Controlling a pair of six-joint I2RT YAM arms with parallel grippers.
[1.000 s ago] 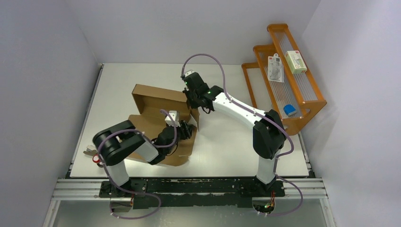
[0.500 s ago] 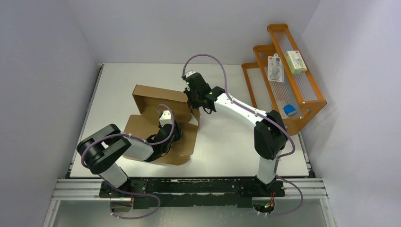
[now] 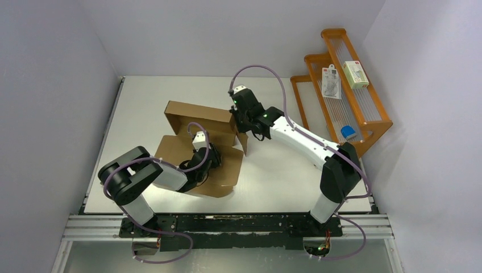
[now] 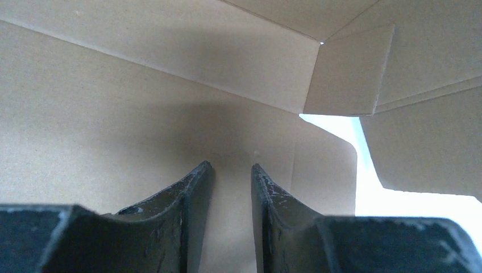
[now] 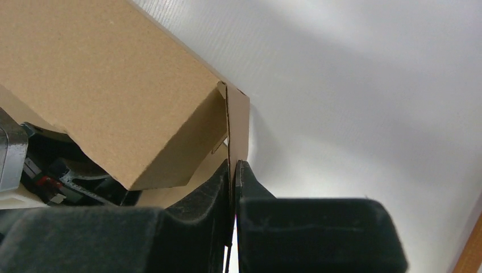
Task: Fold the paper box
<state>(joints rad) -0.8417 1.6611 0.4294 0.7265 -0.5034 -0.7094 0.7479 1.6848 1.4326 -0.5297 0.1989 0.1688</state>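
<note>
The half-folded box (image 3: 196,116) sits left of centre on the bench (image 3: 273,176). The right gripper (image 5: 232,170) is clenched on its upright right flap (image 5: 239,122). The left gripper (image 4: 230,170) is inside the box, fingers slightly apart, grasping nothing.

The paper box (image 3: 196,116) is seen as matt brown cardboard, the table (image 3: 273,170) as smooth white, the left fingers (image 4: 183,199) as scuffed black

You see the paper box (image 3: 196,116), plain brown cardboard, half-folded on the bench (image 3: 284,176), left of centre: far wall and right flap upright, near panel lying flat.
</note>
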